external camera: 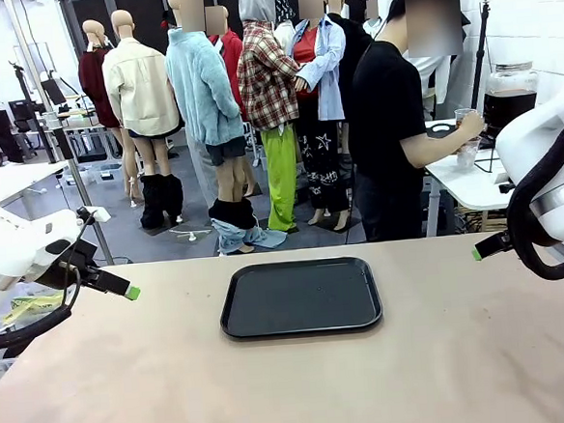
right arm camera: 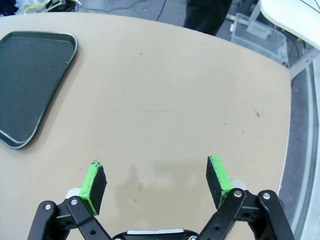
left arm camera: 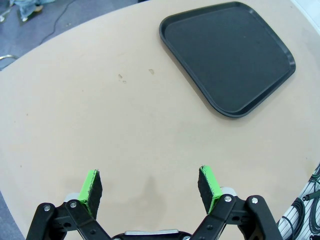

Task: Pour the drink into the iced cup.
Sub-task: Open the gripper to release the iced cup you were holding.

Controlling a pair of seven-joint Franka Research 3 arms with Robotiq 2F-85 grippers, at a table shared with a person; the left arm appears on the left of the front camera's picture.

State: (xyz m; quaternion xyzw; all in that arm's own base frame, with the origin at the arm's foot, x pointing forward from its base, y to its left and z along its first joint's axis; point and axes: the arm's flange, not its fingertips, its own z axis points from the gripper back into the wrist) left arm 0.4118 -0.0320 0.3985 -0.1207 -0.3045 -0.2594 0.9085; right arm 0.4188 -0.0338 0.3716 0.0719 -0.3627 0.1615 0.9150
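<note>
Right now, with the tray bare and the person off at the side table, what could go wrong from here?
1. The person holds a clear cup by the dispenser jar on the side table, away from the shared table; carrying it back may spill.
2. The black tray is shallow-rimmed, so a spill could overflow.
3. The left gripper and right gripper hang open over the table either side of the tray, possibly crowding a handover.
</note>
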